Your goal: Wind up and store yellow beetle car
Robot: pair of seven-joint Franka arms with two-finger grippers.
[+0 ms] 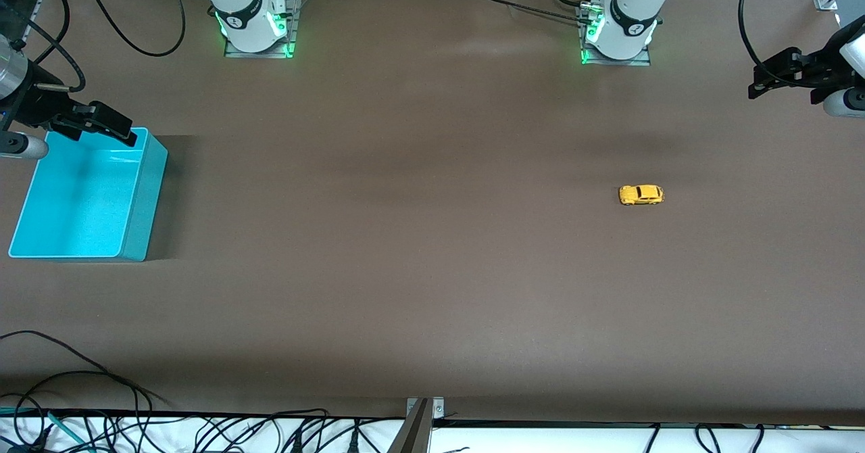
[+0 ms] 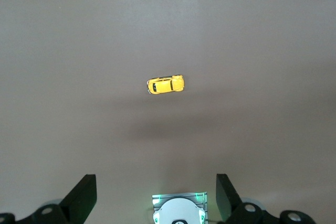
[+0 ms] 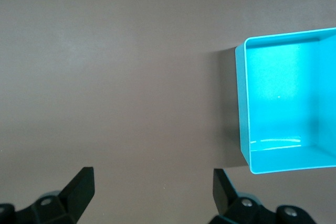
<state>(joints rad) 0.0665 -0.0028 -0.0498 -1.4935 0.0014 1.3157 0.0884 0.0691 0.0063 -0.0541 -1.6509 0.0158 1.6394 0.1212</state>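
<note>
Brown matting covers the table point(image 1: 419, 257), and 2 arms wait above its 2 ends. Cables point(image 1: 203, 433) trail along the table edge closest to the front camera.

Turquoise bin point(image 1: 145, 196): an open rectangular box standing upright at the right arm's end of the table, with nothing seen inside it. In the right wrist view the bin point(image 3: 242, 103) shows its inner walls and floor.

Yellow beetle car point(image 1: 641, 195): a small rounded toy resting on its wheels on the bare matting, toward the left arm's end of the table and well apart from the bin. It lies about as far from the front camera as the bin's middle. In the left wrist view the car point(image 2: 165, 84) sits alone on the surface, touched by nothing.

Right gripper point(image 1: 111, 128): hangs over the bin's edge farthest from the front camera. Its 2 black fingers point(image 3: 79, 184) stand wide apart and carry nothing.

Left gripper point(image 1: 770, 81): hangs over the matting at the left arm's end of the table, away from the car. Its fingers point(image 2: 84, 190) are likewise spread wide and empty.

Arm bases point(image 1: 253, 27): 2 white bases with green lights stand farthest from the front camera.
</note>
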